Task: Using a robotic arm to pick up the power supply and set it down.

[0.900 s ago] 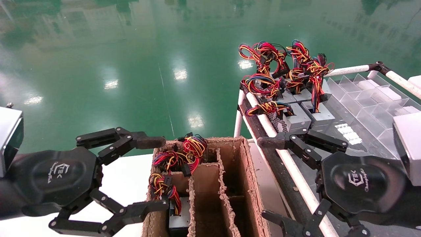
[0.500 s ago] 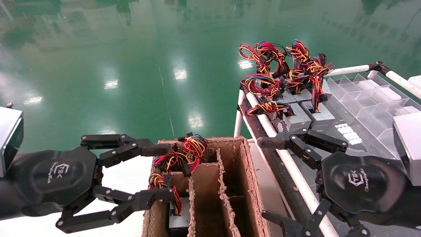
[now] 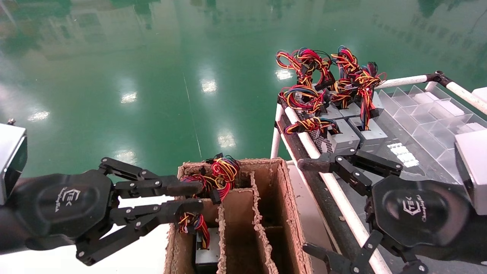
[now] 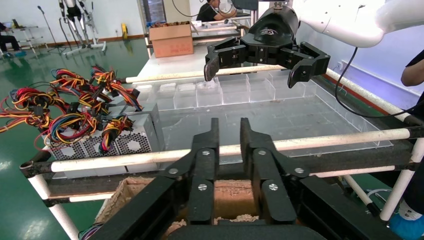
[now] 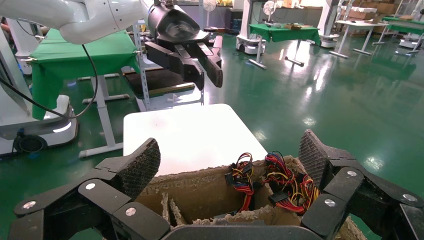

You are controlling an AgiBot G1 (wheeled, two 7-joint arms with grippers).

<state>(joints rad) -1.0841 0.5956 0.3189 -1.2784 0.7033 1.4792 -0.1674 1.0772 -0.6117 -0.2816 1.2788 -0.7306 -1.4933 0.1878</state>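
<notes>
Hovering over the outer wall of the cardboard box (image 3: 286, 213) with the left gripper (image 3: 192, 197) pinched almost shut, only a slit left between the fingers and nothing held in it. Closing the fingers in place, short of the power supply (image 3: 207, 254), which sits below and just beyond the fingertips, deep in the box's nearest pocket, with its wire bundle (image 3: 194, 224) spilling up over the top. Risking, in that narrow pose, a plain miss: too little gap to straddle the metal body, so likely to jab the top of the casing or the cardboard rim instead of closing round it. Risking also a grip on wires alone, leaving the heavy box to swing, slip free, or drag the neighbouring looped wires (image 3: 222, 171) just ahead of the fingertips along with it. Likely to snag too on the ragged divider beside the pocket during any lift, tilting the unit or pulling the whole box. Needing, by this reading, a wide reopening before any descent. Leaving the right gripper (image 3: 312, 207) spread wide and idle at the rack (image 3: 344, 205) far off to the side, near the stacked spare units (image 3: 342, 139).
</notes>
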